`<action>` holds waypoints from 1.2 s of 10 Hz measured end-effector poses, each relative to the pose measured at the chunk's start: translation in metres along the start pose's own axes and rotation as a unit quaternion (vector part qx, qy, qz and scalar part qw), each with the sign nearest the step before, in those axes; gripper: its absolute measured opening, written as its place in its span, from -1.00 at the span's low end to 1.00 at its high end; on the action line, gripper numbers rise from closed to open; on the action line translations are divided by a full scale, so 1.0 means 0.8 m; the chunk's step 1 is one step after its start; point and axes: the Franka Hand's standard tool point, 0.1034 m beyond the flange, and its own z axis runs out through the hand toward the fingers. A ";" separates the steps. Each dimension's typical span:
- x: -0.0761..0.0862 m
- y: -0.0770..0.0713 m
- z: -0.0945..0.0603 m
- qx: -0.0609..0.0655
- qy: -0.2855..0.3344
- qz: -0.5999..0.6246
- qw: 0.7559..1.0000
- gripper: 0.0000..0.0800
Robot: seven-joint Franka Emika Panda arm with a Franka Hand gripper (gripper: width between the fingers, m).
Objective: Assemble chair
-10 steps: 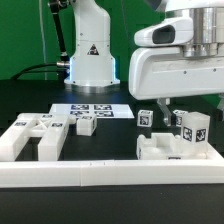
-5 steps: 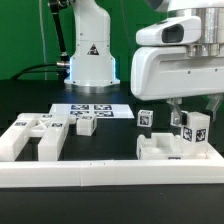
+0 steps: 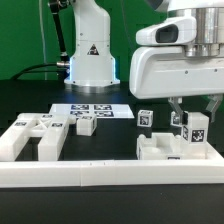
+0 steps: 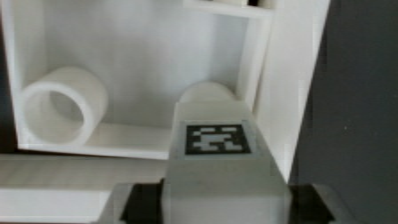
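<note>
On the exterior view's right, an upright white chair bar with black-and-white tags stands against a low white chair part. My gripper comes down over the bar with one finger on each side of it. In the wrist view the tagged bar fills the space between my dark fingers, which press on both its sides, so the gripper is shut on it. Beyond the bar lies a white boxy chair part with a round ring inside.
More chair parts lie on the exterior view's left: a large blocky piece and a small tagged block. Another small tagged block stands mid-table. The marker board lies behind them, and a long white border rail runs along the front.
The gripper's fingers have come inward from wide open onto the sides of the upright bar. The arm and the parts have stayed in place, but the bar has turned.
</note>
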 end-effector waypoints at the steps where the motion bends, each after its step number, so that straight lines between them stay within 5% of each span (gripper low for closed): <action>1: 0.001 0.002 0.000 0.000 0.002 0.055 0.998 -0.28; 8: 0.005 0.028 -0.001 -0.014 0.007 0.234 0.972 -0.25; 9: 0.006 0.028 -0.003 -0.013 0.008 0.225 0.974 0.18; 10: 0.005 0.029 -0.010 -0.012 0.009 0.202 0.979 0.18; 11: -0.003 0.034 -0.020 -0.012 0.008 0.182 0.983 0.54; 12: -0.010 0.038 -0.031 -0.011 0.007 0.168 0.986 0.60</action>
